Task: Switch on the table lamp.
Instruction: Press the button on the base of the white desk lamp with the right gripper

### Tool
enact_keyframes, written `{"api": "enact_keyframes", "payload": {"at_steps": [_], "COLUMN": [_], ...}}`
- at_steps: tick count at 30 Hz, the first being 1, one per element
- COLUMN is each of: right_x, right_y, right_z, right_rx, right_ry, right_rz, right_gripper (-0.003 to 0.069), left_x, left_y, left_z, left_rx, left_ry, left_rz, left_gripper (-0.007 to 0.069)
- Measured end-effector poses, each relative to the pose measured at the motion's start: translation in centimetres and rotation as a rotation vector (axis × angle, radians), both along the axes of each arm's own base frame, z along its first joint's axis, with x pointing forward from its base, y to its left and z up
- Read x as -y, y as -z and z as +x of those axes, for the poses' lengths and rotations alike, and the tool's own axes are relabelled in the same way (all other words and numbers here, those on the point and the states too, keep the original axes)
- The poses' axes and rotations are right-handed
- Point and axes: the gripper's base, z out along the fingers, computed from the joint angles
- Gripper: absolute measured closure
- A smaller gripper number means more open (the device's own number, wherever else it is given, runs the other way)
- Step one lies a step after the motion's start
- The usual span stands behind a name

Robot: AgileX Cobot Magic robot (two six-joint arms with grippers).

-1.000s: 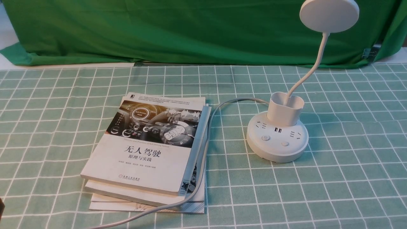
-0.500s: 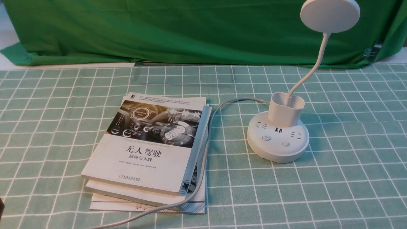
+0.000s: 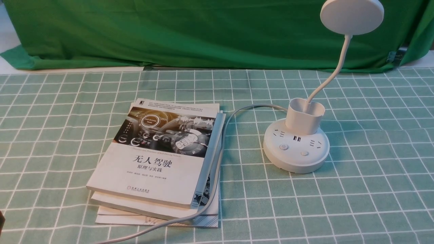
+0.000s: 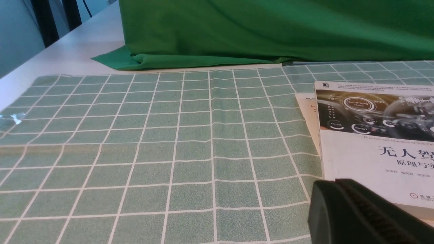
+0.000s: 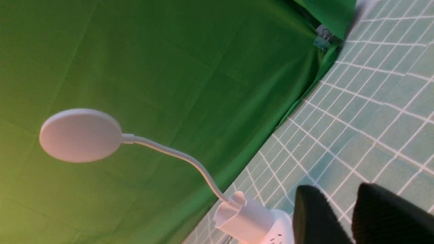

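Front view: table lamp [image 3: 296, 159] unlit on the desk [image 3: 373, 189], right of the books [image 3: 152, 152]. Off-centre press could miss its power button [image 3: 283, 147] or skid the base. Right jaws stand apart, unloaded; left jaws [image 4: 339, 193]: shut, empty. Cord [image 3: 218, 162] crosses books; snagging might drag the lamp.
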Motion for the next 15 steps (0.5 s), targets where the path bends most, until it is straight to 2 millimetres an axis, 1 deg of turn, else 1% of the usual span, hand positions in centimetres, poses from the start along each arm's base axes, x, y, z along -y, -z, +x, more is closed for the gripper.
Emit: {"api": "enact_keyframes", "payload": {"at_steps": [4, 12, 14, 15], "right_x": [0.0, 0.0, 0.0, 0.0], "right_y": [0.0, 0.0, -0.8, -1.7], "right_z": [0.0, 0.0, 0.1, 0.1], "right_rx": [0.000, -0.019, -0.041, -0.042], "right_ry": [0.000, 0.007, 0.009, 0.011], "right_rz": [-0.010, -0.207, -0.280, -0.315], "right_gripper": [0.0418, 0.0423, 0.0447, 0.0464], "left_x": [0.0, 0.0, 0.0, 0.0], "left_y": [0.0, 0.0, 0.0, 0.0], "left_z": [0.0, 0.0, 0.0, 0.0], "left_rx": [0.000, 0.000, 0.000, 0.000], "left_ry": [0.000, 0.000, 0.000, 0.000], "left_rz": [0.000, 0.000, 0.000, 0.000], "left_gripper": [0.0603, 0.0603, 0.0603, 0.0603]}}
